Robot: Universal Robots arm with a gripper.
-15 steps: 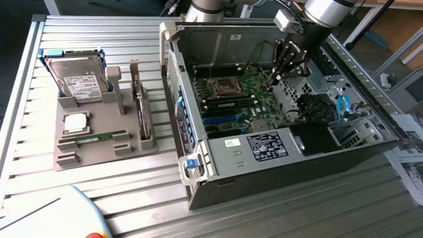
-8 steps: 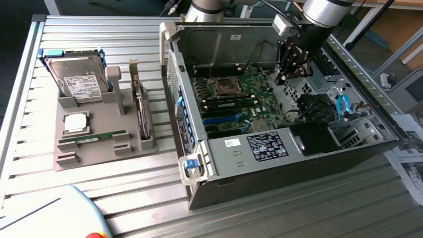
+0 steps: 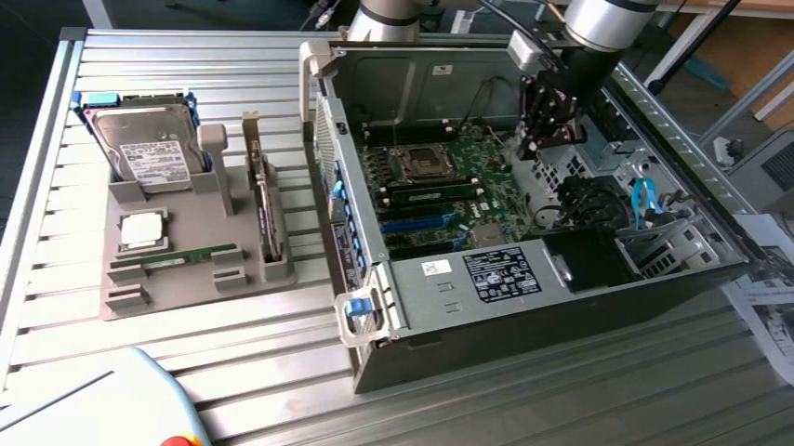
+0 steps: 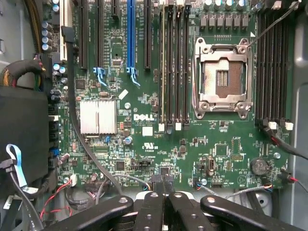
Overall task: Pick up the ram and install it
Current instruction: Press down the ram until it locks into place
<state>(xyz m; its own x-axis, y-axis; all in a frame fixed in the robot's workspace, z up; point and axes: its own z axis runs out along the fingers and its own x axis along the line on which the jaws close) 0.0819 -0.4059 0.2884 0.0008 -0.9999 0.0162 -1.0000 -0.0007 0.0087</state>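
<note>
looking down from the wrist view, you get the motherboard in close detail: the bare processor socket with its metal frame, the rows of long black memory slots beside it, a blue expansion slot, a ribbed silver heatsink and a coin cell. the pincer sits at the edge of that picture with its black fingers pressed together and nothing between them, so you have it fully closed and empty.

the exterior view gives you what the wrist camera cannot: the whole open computer case lying on the slatted metal table, the arm reaching down into it, and the pincer hanging above the board on the side toward the exterior view's right.

the grey parts tray stands outside the case, on the exterior view's left. in it you can see a silver hard drive propped upright in the far compartment, a small square processor chip lying flat in the middle, an expansion card standing on edge in the long slot nearest the case, and the ram, a thin green stick, lying flat in its groove at the near end.

so the ram is still in the tray, well apart from the pincer, with the case wall between the two.
</note>
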